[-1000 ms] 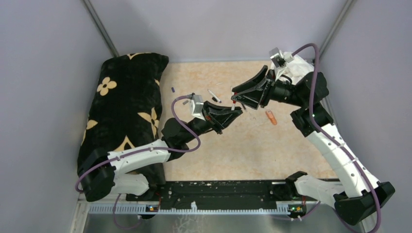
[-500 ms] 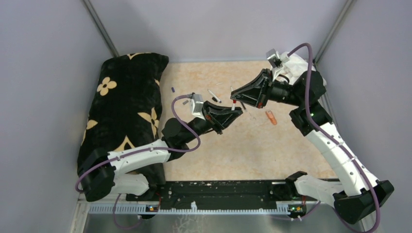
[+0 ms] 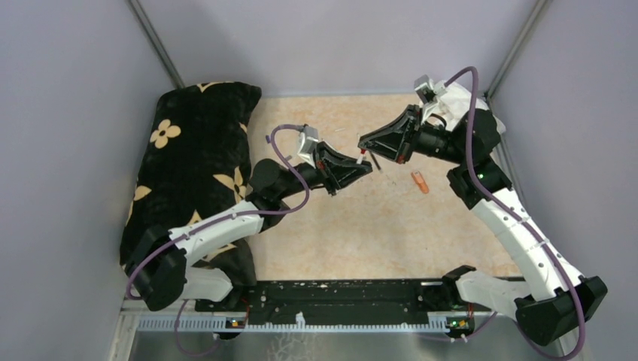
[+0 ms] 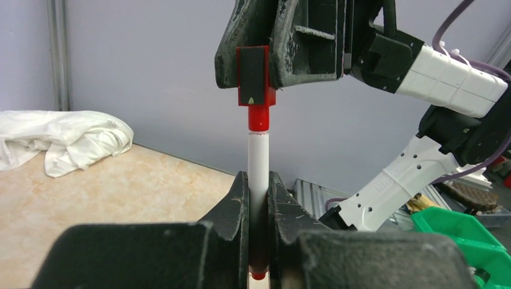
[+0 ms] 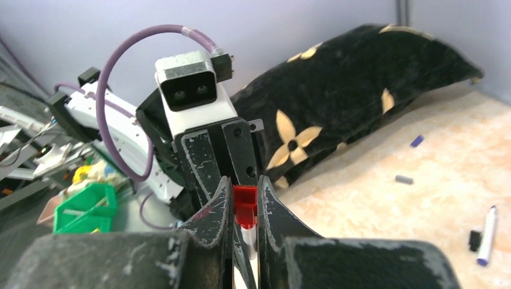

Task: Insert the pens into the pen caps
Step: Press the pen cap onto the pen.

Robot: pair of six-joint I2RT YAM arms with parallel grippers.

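Pen and cap met in mid-air between the two arms, over the far middle of the table (image 3: 361, 241). The left gripper (image 4: 259, 192) was clamped low on the barrel of the white pen (image 4: 259, 156). The right gripper (image 5: 244, 191) was closed on the red cap (image 5: 244, 198), which sat over the pen's tip in line with the barrel. Whether it was fully seated could not be told.

Both pieces looked like light, stiff, smooth plastic, likely to slip or pivot between the pads. A hold square across the barrel, close to the joint, seemed best.

Farther out on the table lay an orange highlighter (image 3: 420, 181) to the right and a blue-tipped pen (image 5: 487, 232) just beside a black cap (image 5: 474, 239). A grey cap (image 5: 404, 179) and a blue cap (image 5: 416, 141) lay loose nearer the black flowered cushion (image 3: 199, 150) at the left.
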